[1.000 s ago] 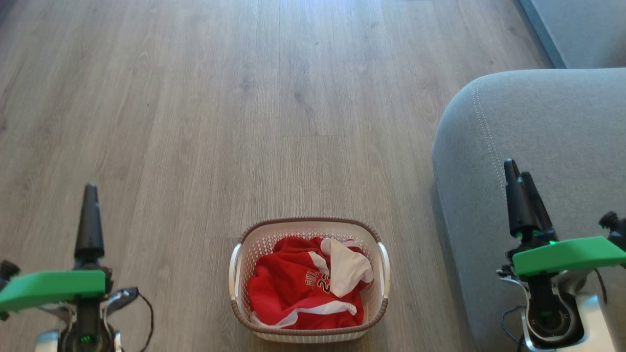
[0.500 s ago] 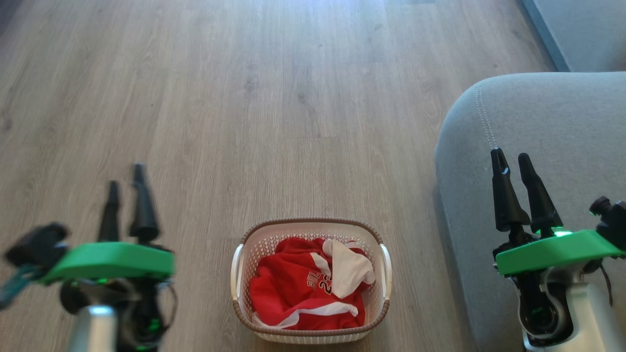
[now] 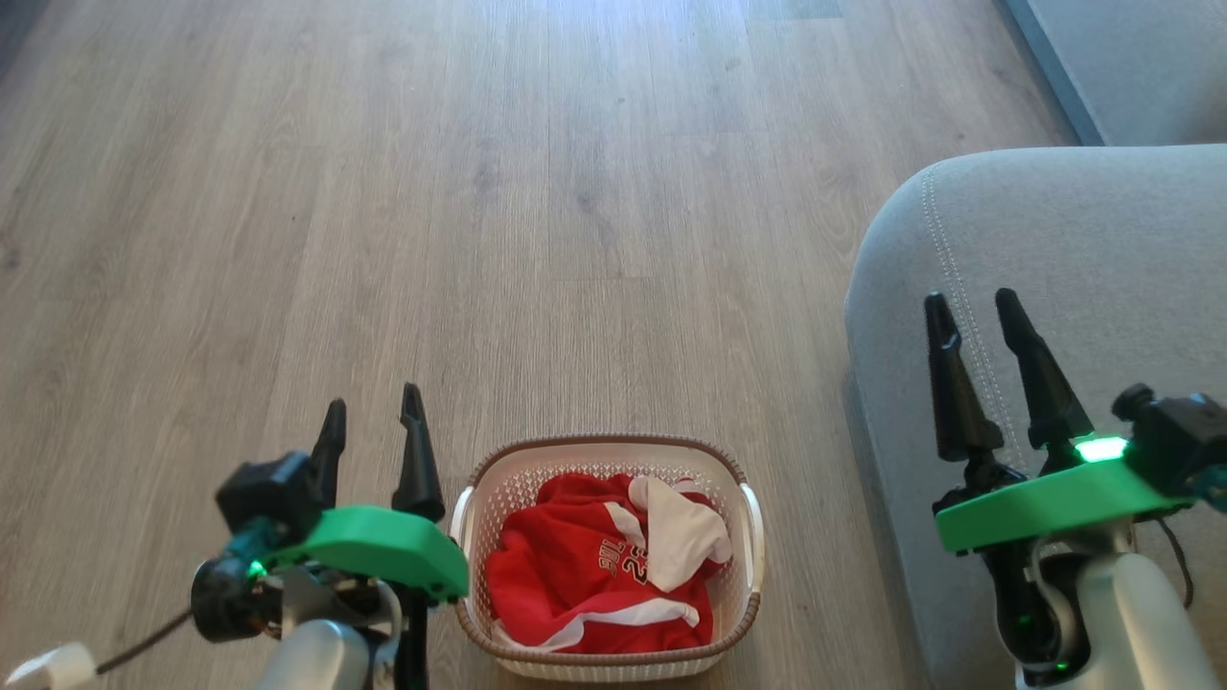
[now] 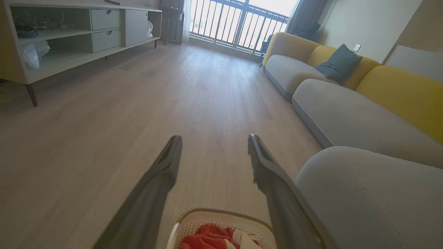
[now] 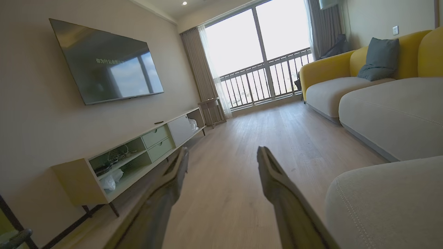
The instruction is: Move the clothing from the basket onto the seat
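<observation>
Left pincer (image 3: pixel 373 397) gapes just beside basket (image 3: pixel 604 443) rim, over wood floor (image 3: pixel 575 192).

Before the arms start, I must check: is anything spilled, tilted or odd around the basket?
Nothing stands out. The laundry basket stands upright on the wood floor, the red clothing crumpled inside it, none spilled.

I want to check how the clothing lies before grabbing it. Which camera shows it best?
The head view: it looks down on the clothing, showing the whole red heap with its white panel inside the basket. The left wrist view catches just a red-and-white sliver at its bottom edge. The right wrist view faces across the floor.
</observation>
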Tool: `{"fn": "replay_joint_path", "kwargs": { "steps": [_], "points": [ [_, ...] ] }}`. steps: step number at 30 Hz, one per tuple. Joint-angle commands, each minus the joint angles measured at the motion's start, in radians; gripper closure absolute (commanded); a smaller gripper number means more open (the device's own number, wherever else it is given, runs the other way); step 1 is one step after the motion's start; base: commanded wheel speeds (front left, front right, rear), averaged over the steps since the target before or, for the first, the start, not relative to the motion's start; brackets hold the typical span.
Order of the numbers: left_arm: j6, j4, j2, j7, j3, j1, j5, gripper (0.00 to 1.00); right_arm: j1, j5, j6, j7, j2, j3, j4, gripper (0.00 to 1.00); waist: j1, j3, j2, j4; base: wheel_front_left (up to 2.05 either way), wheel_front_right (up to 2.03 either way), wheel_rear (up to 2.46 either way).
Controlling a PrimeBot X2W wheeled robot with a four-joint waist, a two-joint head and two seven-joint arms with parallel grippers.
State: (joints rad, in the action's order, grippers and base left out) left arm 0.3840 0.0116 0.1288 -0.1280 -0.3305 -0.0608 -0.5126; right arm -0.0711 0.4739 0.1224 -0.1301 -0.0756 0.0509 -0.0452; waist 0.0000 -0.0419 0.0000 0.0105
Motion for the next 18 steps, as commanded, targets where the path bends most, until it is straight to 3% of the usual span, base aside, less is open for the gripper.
{"fn": "replay_joint_path", "kwargs": {
  "steps": [1,6,9,15,18],
  "points": [
    [0.026,0.028,0.027,-0.020,-0.003,-0.071,0.048,0.00,-0.045,-0.052,0.006,-0.017,-0.017,0.025,-0.042,0.00,0.0000,-0.002,0.0000,-0.002,0.00,0.00,0.00],
    [0.059,-0.009,0.045,-0.035,-0.062,-0.084,0.087,0.00,-0.036,-0.121,0.006,-0.032,-0.006,0.023,-0.027,0.00,0.0000,-0.006,0.0000,-0.004,0.00,0.00,0.00],
    [0.006,-0.013,0.046,-0.044,-0.087,-0.097,0.076,0.00,-0.038,-0.154,0.006,-0.041,-0.004,0.030,-0.033,0.00,0.0000,-0.005,0.0000,-0.005,0.00,0.00,0.00],
    [-0.041,0.005,0.016,-0.061,-0.022,-0.080,0.113,0.00,-0.035,-0.223,0.007,-0.059,0.004,0.033,-0.009,0.00,0.0000,-0.006,0.0000,-0.005,0.00,0.00,0.00],
    [-0.086,-0.017,-0.004,-0.070,-0.003,-0.072,0.136,0.00,-0.034,-0.256,0.007,-0.067,0.006,0.039,0.006,0.00,0.0000,-0.009,0.0000,-0.005,0.00,0.00,0.00]
  ]
}}
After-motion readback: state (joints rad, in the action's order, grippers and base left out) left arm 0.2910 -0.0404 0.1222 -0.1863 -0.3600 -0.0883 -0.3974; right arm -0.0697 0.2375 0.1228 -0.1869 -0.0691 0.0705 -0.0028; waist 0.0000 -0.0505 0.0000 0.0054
